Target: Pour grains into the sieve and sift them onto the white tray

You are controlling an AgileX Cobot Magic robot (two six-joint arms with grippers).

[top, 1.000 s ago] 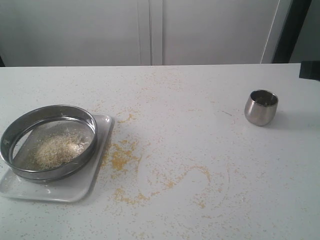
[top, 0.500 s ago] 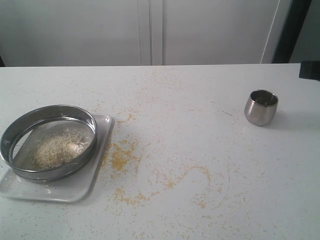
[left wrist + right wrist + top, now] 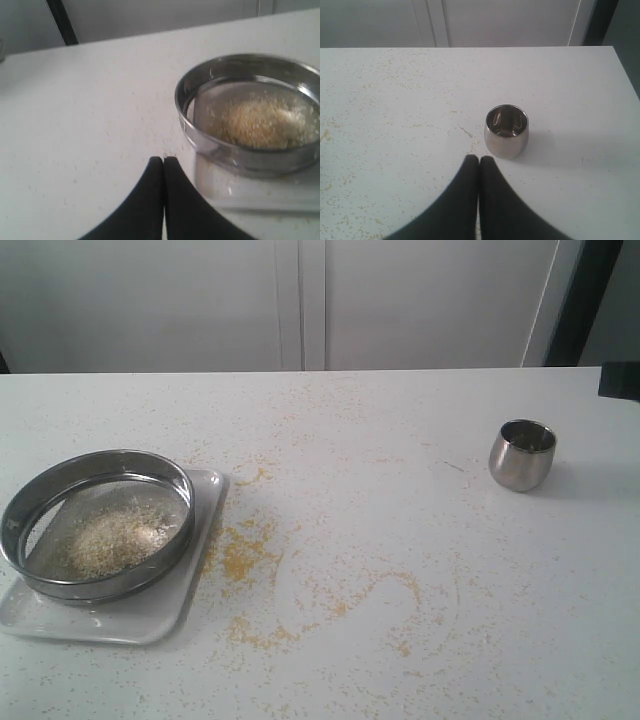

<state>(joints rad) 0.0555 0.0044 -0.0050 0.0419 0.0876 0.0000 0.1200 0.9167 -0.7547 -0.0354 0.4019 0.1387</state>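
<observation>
The sieve (image 3: 97, 524) (image 3: 252, 112), a wide steel ring with a mesh bottom, rests on the white tray (image 3: 150, 610) (image 3: 250, 192) at the table's left. A heap of pale beige grains (image 3: 112, 538) (image 3: 257, 122) lies inside the sieve. My left gripper (image 3: 163, 159) is shut and empty, hovering over bare table beside the tray's edge. My right gripper (image 3: 479, 158) is also shut and empty, held high and well back from a small steel cup (image 3: 506, 131) (image 3: 522, 454) standing upright at the right. Neither arm shows in the exterior view.
Yellow specks (image 3: 245, 555) are strewn over the white tabletop (image 3: 400, 540), thickest just right of the tray and in a curved trail toward the middle. A grey wall with cabinet panels (image 3: 300, 300) stands behind the table's far edge.
</observation>
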